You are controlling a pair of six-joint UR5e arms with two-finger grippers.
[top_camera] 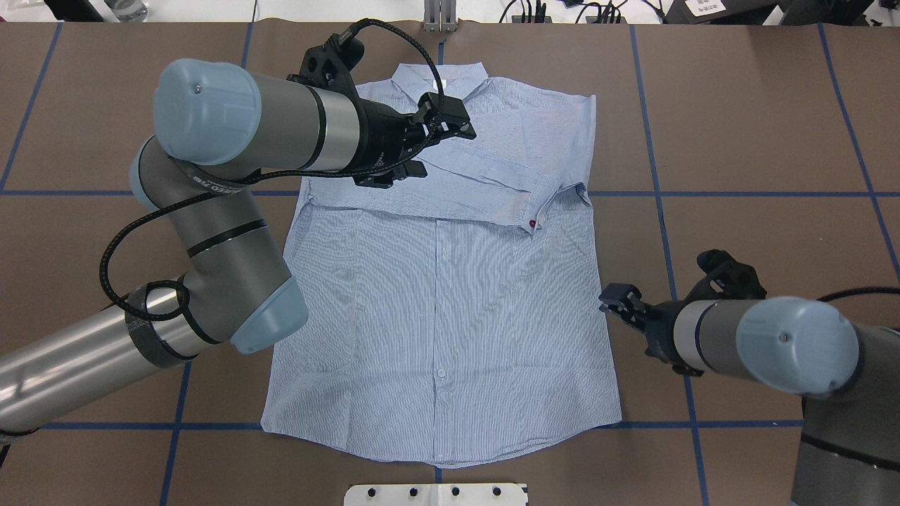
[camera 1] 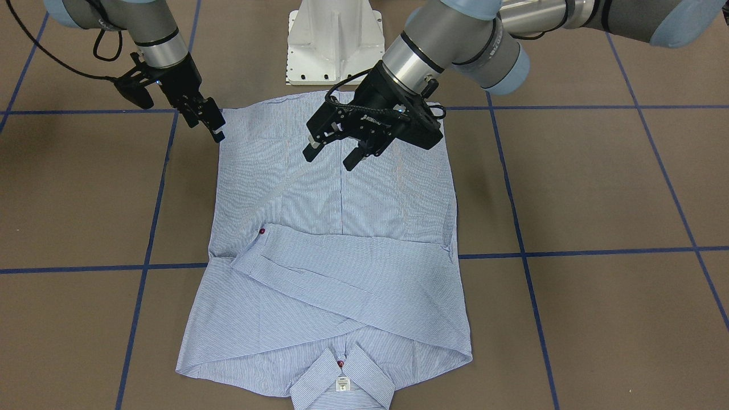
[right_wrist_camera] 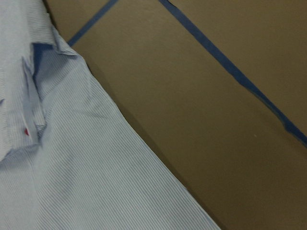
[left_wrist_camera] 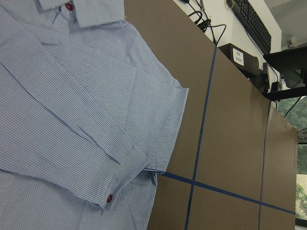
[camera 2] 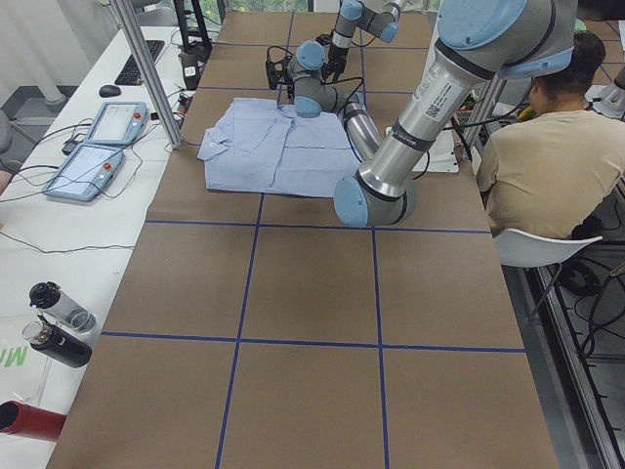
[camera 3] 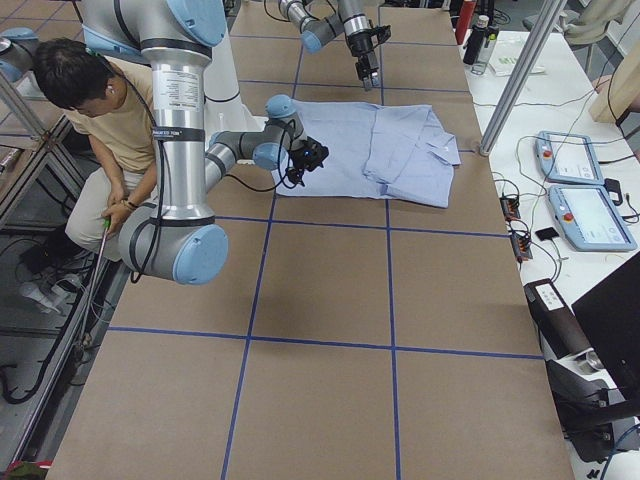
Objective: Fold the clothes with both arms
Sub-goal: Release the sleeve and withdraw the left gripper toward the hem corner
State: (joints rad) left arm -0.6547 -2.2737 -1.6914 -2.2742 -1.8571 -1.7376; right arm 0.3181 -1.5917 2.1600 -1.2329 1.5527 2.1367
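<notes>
The light blue striped shirt [camera 1: 342, 273] lies flat, front up, on the brown table, collar [camera 1: 342, 381] away from the robot. Both sleeves are folded across the chest, and a cuff with a red button [top_camera: 532, 224] lies on top. It also shows in the overhead view [top_camera: 436, 316] and both wrist views [left_wrist_camera: 72, 120] [right_wrist_camera: 72, 167]. My left gripper [camera 1: 330, 155] [top_camera: 436, 149] hovers open and empty over the shirt. My right gripper [camera 1: 212, 126] [top_camera: 610, 299] is open and empty at the shirt's side edge, low near the cloth.
The white pedestal base [camera 1: 335, 40] stands at the shirt's hem end. Blue tape lines cross the table. A seated person [camera 2: 547, 166] is beside the robot. Teach pendants [camera 3: 580, 190] and bottles [camera 2: 59, 322] lie on the side desk.
</notes>
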